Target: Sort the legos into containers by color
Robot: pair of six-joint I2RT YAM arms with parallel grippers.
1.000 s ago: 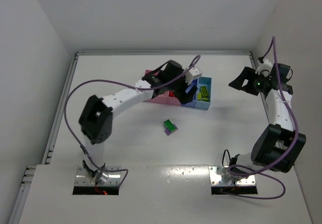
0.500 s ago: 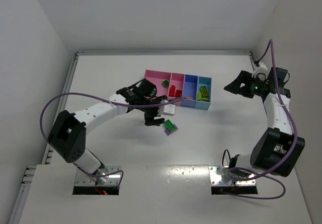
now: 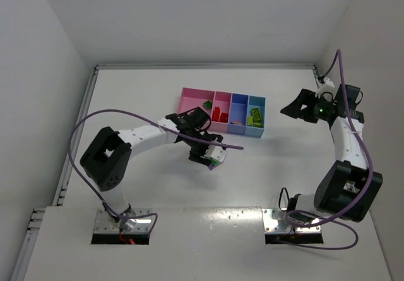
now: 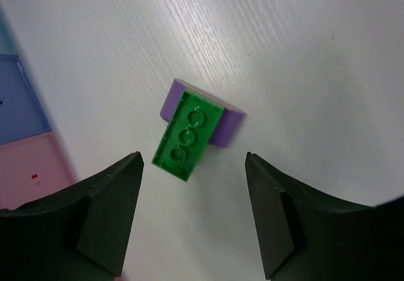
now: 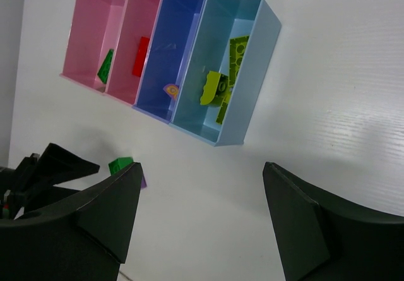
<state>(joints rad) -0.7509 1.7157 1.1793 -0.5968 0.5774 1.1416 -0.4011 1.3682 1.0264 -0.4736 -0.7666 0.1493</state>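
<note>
A green lego (image 4: 187,136) sits stacked on a purple lego (image 4: 231,122) on the white table, in front of the containers (image 3: 189,95). My left gripper (image 4: 192,161) hangs right over this stack (image 3: 215,160), open, the stack just ahead of its fingertips and untouched. The wide pink bin (image 5: 87,22) holds a green brick (image 5: 105,66), and the narrower pink one has a red brick (image 5: 141,56). A small orange piece (image 5: 171,90) lies in the dark blue bin, yellow-green bricks (image 5: 230,66) in the light blue. My right gripper (image 5: 202,167) is open and empty, raised at the right (image 3: 297,107).
The bin row sits at mid-table, its light blue end (image 3: 255,115) nearest the right arm. A purple cable (image 3: 227,146) from the left arm runs across just above the stack. White walls close the table at the back and both sides.
The left arm has swung from over the bins down to the green-and-purple stack, its jaws narrowing. The right arm shifted slightly at first, then held still.
</note>
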